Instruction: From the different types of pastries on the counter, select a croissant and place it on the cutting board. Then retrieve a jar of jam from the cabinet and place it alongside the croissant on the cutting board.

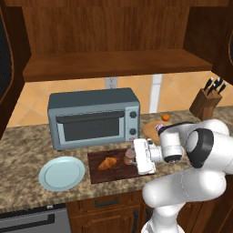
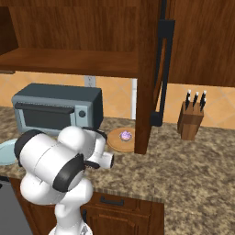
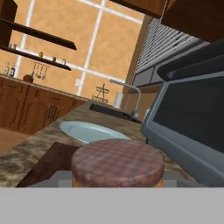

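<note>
On the dark brown cutting board (image 1: 98, 172) lies a golden croissant (image 1: 108, 163), left of centre. My gripper (image 1: 134, 157) reaches in from the right and is shut on a jar of jam (image 1: 129, 154), holding it over the board's right end, just right of the croissant. I cannot tell whether the jar rests on the board. The hand view has the jar's red plaid lid (image 3: 117, 162) close in front, with the cutting board (image 3: 46, 164) beneath it.
A grey toaster oven (image 1: 93, 117) stands behind the board, and a pale blue plate (image 1: 61, 173) lies to its left. At the back right are a round wooden board (image 1: 152, 130) with a cupcake (image 2: 125, 135), an orange (image 1: 165, 117) and a knife block (image 1: 206, 103). An open cabinet door (image 2: 149, 78) hangs overhead.
</note>
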